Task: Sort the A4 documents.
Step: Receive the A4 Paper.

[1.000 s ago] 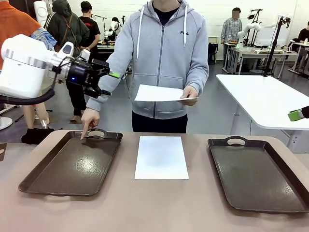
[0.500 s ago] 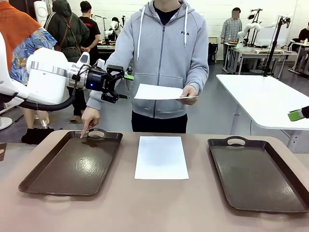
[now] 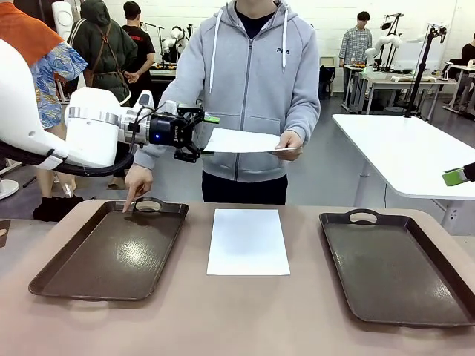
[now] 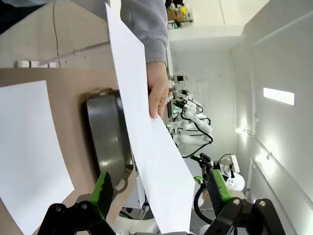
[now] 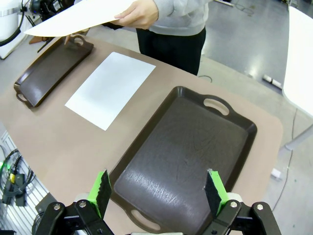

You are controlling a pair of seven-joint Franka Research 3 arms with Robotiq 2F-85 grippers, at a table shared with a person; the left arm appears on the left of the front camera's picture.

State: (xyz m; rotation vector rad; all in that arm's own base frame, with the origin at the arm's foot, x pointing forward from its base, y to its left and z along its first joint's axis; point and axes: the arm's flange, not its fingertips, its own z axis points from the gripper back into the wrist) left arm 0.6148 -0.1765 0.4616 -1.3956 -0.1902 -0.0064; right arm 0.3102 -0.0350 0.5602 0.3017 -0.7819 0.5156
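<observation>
Over the last second the left hand [image 3: 202, 137] has been brought up to the held sheet [image 3: 245, 141], whose free edge is now bracketed by its wide-open fingers. Nothing is gripped yet, so a handover is judged imminent. The sheet's far edge is pinched by the person's hand [image 3: 291, 143]. Two A4 documents are counted: that one, and a second sheet [image 3: 248, 241] lying flat on the desk [image 3: 223, 319], below the left hand. Two trays are counted: one brown tray [image 3: 111, 252] beneath the left hand, pointed at by the person's finger [image 3: 128, 208], and the other tray [image 5: 186, 147], above which the right hand [image 5: 159, 191] hangs open and empty.
</observation>
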